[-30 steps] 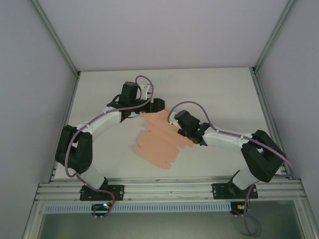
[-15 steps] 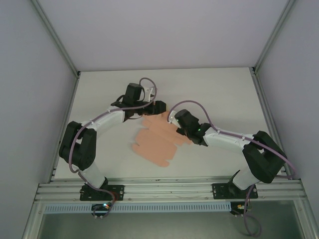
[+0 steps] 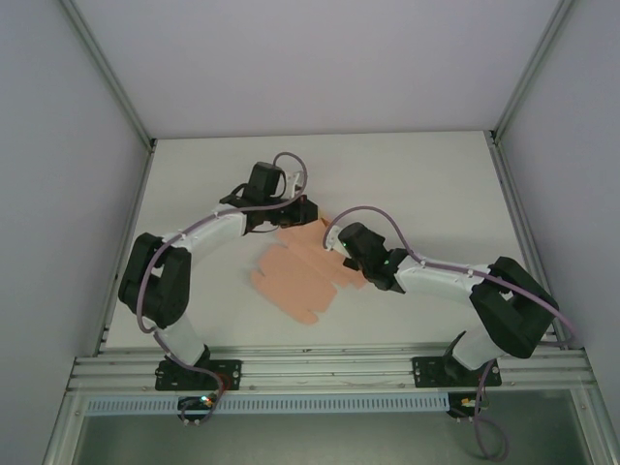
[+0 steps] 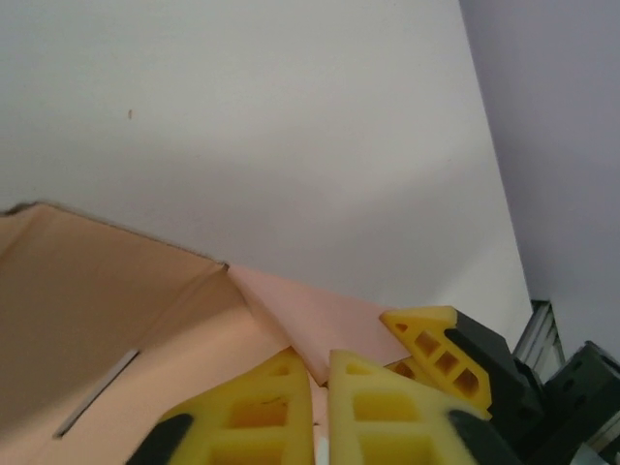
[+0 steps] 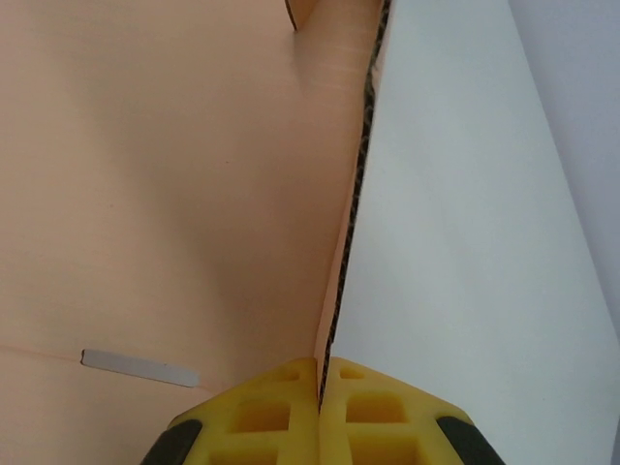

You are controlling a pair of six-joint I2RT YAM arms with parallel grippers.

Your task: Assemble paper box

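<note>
The paper box (image 3: 295,276) is a salmon-pink die-cut sheet with flaps, lying mid-table between the two arms. My left gripper (image 3: 308,210) is at the sheet's far edge, its yellow fingers (image 4: 254,412) shut on a pointed corner flap of the paper box (image 4: 329,325). My right gripper (image 3: 339,240) is at the sheet's right edge. Its yellow fingers (image 5: 266,412) are shut on the thin edge of a raised panel of the paper box (image 5: 174,184). The other gripper's yellow fingertip (image 4: 431,341) shows close behind the flap.
The white table (image 3: 426,179) is bounded by aluminium rails left and right and a rail (image 3: 329,368) along the near edge. Grey walls enclose the cell. Both arms' grippers reach inward over the table's centre.
The sheet's near-left end has slid leftward. The left arm's wrist has moved a little toward the near edge.
</note>
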